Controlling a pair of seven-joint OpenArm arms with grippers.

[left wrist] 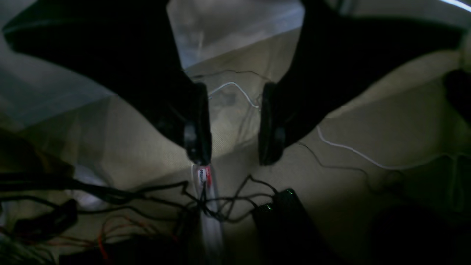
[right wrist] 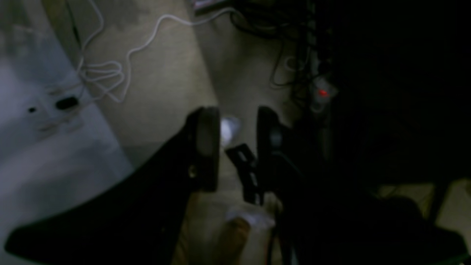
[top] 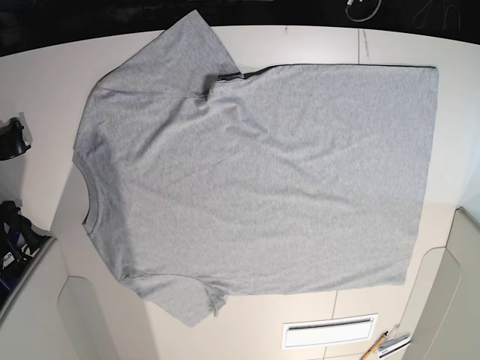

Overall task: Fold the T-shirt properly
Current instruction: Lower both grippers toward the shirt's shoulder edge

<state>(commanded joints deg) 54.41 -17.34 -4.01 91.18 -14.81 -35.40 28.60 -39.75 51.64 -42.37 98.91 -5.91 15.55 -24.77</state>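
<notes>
Jaws show in both wrist views; the T-shirt point(top: 262, 180), only in base.

Grey T-shirt point(top: 270, 180), spread flat, plain side up

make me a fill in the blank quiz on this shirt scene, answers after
1. The T-shirt lies spread out, its visible side coloured ____.
2. In the base view its collar points toward the ____ edge of the picture.
3. The left hand is ____, not closed.
4. In the right wrist view, the small glowing light is ____.

Missing words: grey; left; open; red
</notes>
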